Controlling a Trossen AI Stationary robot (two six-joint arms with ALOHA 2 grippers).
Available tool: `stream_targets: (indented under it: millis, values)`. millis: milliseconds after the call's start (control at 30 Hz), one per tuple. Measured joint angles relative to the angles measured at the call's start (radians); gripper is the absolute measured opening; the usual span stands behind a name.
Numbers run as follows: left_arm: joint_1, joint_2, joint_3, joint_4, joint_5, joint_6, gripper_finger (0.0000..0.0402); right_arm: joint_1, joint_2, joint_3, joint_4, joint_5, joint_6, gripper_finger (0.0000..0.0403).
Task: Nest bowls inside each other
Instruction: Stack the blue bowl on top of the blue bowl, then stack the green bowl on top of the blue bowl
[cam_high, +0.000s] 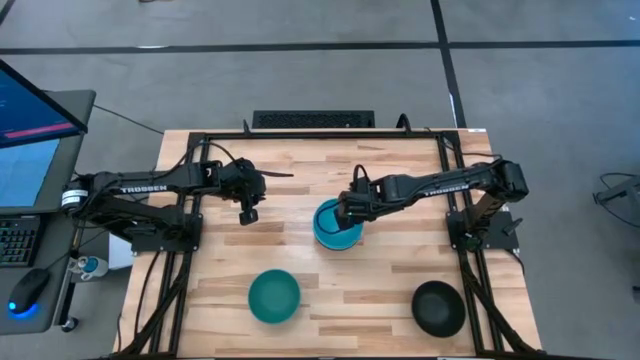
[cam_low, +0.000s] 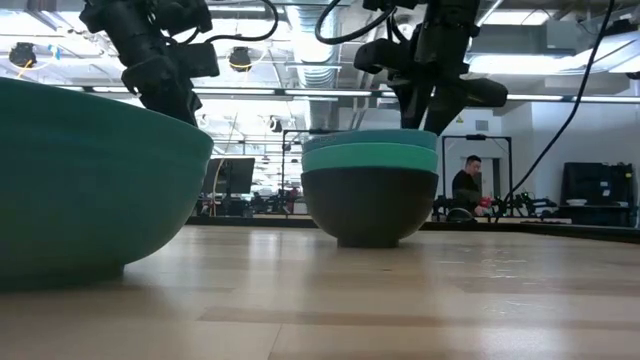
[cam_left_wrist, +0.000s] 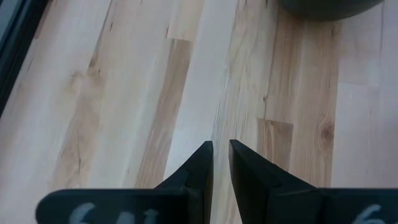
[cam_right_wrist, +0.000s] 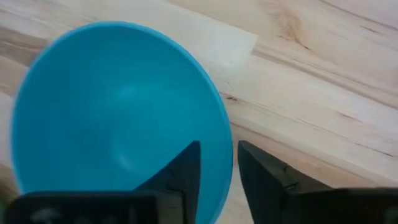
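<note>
A stack of bowls stands at the table's middle: a black bowl at the bottom, a green one in it, and a cyan bowl on top. My right gripper is over the stack's left rim, part open about the top bowl's rim. A teal-green bowl and a second black bowl rest on their bases near the table's near edge. My left gripper hovers shut over bare wood left of the stack. My right gripper is part open about the top cyan bowl's rim, one finger inside the bowl and one outside. The fingers come from above, pointing down. The bowl sits level, nested in the stack.
The table is light wood with a black frame along its edges. A monitor, a keyboard and a mouse lie off the table's left side. A person sits in the room far behind. Bare wood lies between the stack and the two near bowls.
</note>
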Motion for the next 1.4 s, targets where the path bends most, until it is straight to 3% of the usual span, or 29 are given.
stream_targets:
  millis: [100,300,433,567,900,1067,1200,1400]
  values:
    - [0.000,0.000,0.000,0.000,0.000,-0.001,0.0043,-0.009,0.000,0.000,0.003,-0.022,-0.015,0.0132]
    - [0.000,0.000,0.000,0.000,0.000,-0.008,0.0043,-0.013,0.000,-0.001,-0.005,0.003,-0.018,0.0085]
    - [0.000,0.000,0.000,0.000,0.000,-0.012,0.0043,-0.012,0.000,-0.001,-0.040,0.035,-0.013,0.0085]
    - [0.000,0.000,0.000,0.003,0.008,-0.024,0.0043,-0.013,-0.006,0.024,-0.111,0.062,-0.010,0.0113]
    - [-0.079,-0.067,0.080,0.029,0.028,-0.108,0.0043,0.013,-0.011,0.290,-0.182,0.223,-0.122,0.0214]
    - [-0.214,-0.071,0.082,-0.096,0.024,-0.235,0.0043,0.002,-0.008,0.292,-0.228,0.244,-0.123,0.0240]
    - [-0.401,-0.038,0.082,-0.108,0.005,-0.406,0.0043,0.003,0.000,0.292,-0.308,0.289,-0.127,0.0250]
    - [-0.668,0.026,0.084,-0.054,-0.176,-0.765,0.0043,0.021,-0.002,0.292,-0.404,0.373,-0.216,0.0252]
